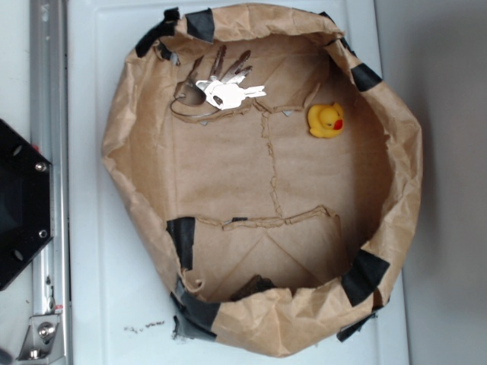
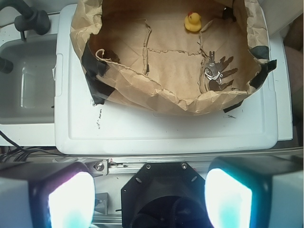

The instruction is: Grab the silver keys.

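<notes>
Wrist view shows the keys (image 2: 217, 72) lying far ahead and right of the gripper (image 2: 149, 199), inside the paper bin (image 2: 142, 83) by its near wall. Left of them and farther off sits the duck (image 2: 192, 22). Both fingers (image 2: 71, 199) stand wide apart, holding nothing.

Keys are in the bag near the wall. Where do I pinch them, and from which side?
Come straight down from above. The silver keys lie flat and fanned on the floor of the paper bag, close to its wall, so a side approach looks blocked. Pinch across the bunched heads by the ring, where the metal stacks thickest. The gripper looks open.
</notes>
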You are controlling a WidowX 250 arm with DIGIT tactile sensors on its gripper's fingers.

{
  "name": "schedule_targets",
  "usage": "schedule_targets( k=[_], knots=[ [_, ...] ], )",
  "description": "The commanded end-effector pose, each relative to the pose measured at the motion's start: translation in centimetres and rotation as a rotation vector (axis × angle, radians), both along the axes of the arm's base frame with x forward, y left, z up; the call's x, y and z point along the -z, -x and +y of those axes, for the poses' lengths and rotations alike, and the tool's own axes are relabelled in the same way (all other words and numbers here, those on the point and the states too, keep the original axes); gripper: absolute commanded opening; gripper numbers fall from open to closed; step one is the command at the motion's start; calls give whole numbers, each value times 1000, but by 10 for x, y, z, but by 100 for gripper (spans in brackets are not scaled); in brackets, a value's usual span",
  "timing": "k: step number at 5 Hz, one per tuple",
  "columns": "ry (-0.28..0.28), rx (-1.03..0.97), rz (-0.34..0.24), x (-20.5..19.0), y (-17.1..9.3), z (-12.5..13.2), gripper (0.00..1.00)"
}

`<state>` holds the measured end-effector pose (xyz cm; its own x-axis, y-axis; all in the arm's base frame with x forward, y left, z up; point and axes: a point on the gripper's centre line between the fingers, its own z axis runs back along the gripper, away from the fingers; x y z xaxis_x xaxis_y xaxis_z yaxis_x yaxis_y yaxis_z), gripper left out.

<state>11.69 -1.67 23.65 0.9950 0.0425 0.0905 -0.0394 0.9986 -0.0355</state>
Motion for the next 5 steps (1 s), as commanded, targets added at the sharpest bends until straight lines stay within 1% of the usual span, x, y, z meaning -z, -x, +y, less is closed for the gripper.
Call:
schedule_targets(
  k=[1,2,3,4,5],
  knots=[
    [0,0,0,0,0,0,100],
    [-26,-21,-74,13,-41,12,100],
    [-47,34,-98,22,-61,29,100],
    [-66,103,-110,34,-76,40,100],
    [-94,98,-87,52,-94,42,100]
  ],
)
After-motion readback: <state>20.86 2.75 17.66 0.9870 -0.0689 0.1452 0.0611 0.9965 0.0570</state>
